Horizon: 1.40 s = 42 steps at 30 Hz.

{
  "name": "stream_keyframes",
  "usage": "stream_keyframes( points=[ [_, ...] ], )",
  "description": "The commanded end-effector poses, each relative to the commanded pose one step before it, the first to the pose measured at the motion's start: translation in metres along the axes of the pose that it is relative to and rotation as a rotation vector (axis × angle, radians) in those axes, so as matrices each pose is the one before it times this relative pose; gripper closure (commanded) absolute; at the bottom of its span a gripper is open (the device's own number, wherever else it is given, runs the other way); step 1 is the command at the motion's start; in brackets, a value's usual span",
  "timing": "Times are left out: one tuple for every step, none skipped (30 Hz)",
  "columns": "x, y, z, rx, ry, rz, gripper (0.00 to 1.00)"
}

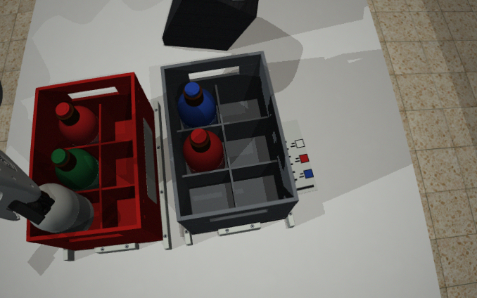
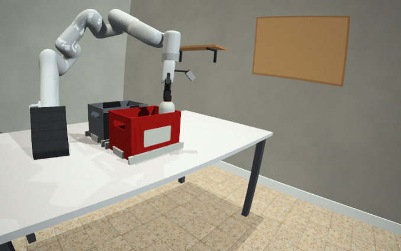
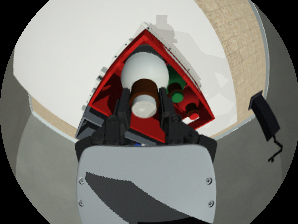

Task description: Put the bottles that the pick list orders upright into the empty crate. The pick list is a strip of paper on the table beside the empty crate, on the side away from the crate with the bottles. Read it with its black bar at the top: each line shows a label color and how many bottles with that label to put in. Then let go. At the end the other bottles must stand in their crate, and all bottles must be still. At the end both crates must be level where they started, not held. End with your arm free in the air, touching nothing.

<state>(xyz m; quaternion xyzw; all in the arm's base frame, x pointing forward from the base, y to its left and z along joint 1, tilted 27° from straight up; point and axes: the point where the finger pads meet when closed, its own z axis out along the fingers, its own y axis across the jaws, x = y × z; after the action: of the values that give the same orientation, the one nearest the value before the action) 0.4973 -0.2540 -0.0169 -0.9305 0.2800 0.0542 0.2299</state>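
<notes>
My gripper (image 1: 43,208) (image 2: 167,96) (image 3: 144,96) is shut on the neck of the white bottle (image 1: 65,207) (image 2: 167,107) (image 3: 145,70). That bottle hangs upright, its shoulder above the rim of the red crate (image 1: 84,81) (image 2: 137,130) and its lower part still inside. A red bottle (image 1: 79,124) and a green bottle (image 1: 79,169) (image 3: 177,97) stand in that crate. The grey crate (image 1: 200,223) (image 2: 99,127) holds a blue bottle (image 1: 197,110) and another red bottle (image 1: 203,154). The pick list (image 1: 293,128) shows blue, red and white squares; its count marks are too small to read surely.
Pale stop strips (image 1: 162,191) (image 2: 157,153) lie along the crates' feet, one between the two crates. The dark robot base (image 1: 211,26) (image 2: 49,133) stands behind them. The grey crate's right column and its near left compartment are empty.
</notes>
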Motion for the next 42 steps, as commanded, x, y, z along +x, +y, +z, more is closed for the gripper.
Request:
stream_keyframes(
  points=[
    [0.00181,-0.00034,-0.00917,-0.00049,0.00694,-0.00123,1.0],
    [0.0,0.0,-0.00167,-0.00001,0.0,0.0,1.0],
    [0.0,0.0,-0.00167,-0.00001,0.0,0.0,1.0],
    [0.0,0.0,-0.00167,-0.00001,0.0,0.0,1.0],
    [0.0,0.0,-0.00167,-0.00001,0.0,0.0,1.0],
    [0.0,0.0,-0.00167,-0.00001,0.0,0.0,1.0],
    [0.0,0.0,-0.00167,-0.00001,0.0,0.0,1.0],
    [0.0,0.0,-0.00167,-0.00001,0.0,0.0,1.0],
    [0.0,0.0,0.0,0.0,0.0,0.0,1.0],
    [0.0,0.0,0.0,0.0,0.0,0.0,1.0],
    [-0.00005,0.00001,-0.00161,-0.00002,0.00003,0.00001,1.0],
    [0.00006,0.0,-0.00173,0.00001,-0.00003,0.0,1.0],
    [0.0,0.0,-0.00167,-0.00001,0.0,0.0,1.0],
    [0.0,0.0,-0.00167,-0.00001,0.0,0.0,1.0],
    [0.0,0.0,-0.00167,-0.00001,0.0,0.0,1.0],
    [0.0,0.0,-0.00167,-0.00001,0.0,0.0,1.0],
    [0.0,0.0,-0.00167,-0.00001,0.0,0.0,1.0],
    [0.0,0.0,-0.00167,-0.00001,0.0,0.0,1.0],
    [0.0,0.0,-0.00167,-0.00001,0.0,0.0,1.0],
    [0.0,0.0,-0.00167,-0.00001,0.0,0.0,1.0],
    [0.0,0.0,-0.00167,-0.00001,0.0,0.0,1.0],
    [0.0,0.0,-0.00167,-0.00001,0.0,0.0,1.0],
    [0.0,0.0,-0.00167,-0.00001,0.0,0.0,1.0],
    [0.0,0.0,-0.00167,-0.00001,0.0,0.0,1.0],
    [0.0,0.0,-0.00167,-0.00001,0.0,0.0,1.0],
    [0.0,0.0,0.0,0.0,0.0,0.0,1.0],
    [0.0,0.0,0.0,0.0,0.0,0.0,1.0],
    [0.00002,0.0,-0.00167,0.0,0.0,0.0,1.0],
    [0.0,0.0,-0.00167,-0.00001,0.0,0.0,1.0],
    [0.0,0.0,-0.00167,-0.00001,0.0,0.0,1.0],
    [0.0,0.0,-0.00167,-0.00001,0.0,0.0,1.0],
    [0.0,0.0,-0.00167,-0.00001,0.0,0.0,1.0],
    [0.0,0.0,-0.00167,-0.00001,0.0,0.0,1.0],
    [0.0,0.0,-0.00167,-0.00001,0.0,0.0,1.0],
    [0.0,0.0,-0.00167,-0.00001,0.0,0.0,1.0],
    [0.0,0.0,-0.00167,-0.00001,0.0,0.0,1.0],
    [0.0,0.0,-0.00167,-0.00001,0.0,0.0,1.0],
    [0.0,0.0,-0.00167,-0.00001,0.0,0.0,1.0],
    [0.0,0.0,-0.00167,-0.00001,0.0,0.0,1.0],
    [0.0,0.0,-0.00167,-0.00001,0.0,0.0,1.0],
    [0.0,0.0,-0.00167,-0.00001,0.0,0.0,1.0],
    [0.0,0.0,-0.00167,-0.00001,0.0,0.0,1.0]
  ],
)
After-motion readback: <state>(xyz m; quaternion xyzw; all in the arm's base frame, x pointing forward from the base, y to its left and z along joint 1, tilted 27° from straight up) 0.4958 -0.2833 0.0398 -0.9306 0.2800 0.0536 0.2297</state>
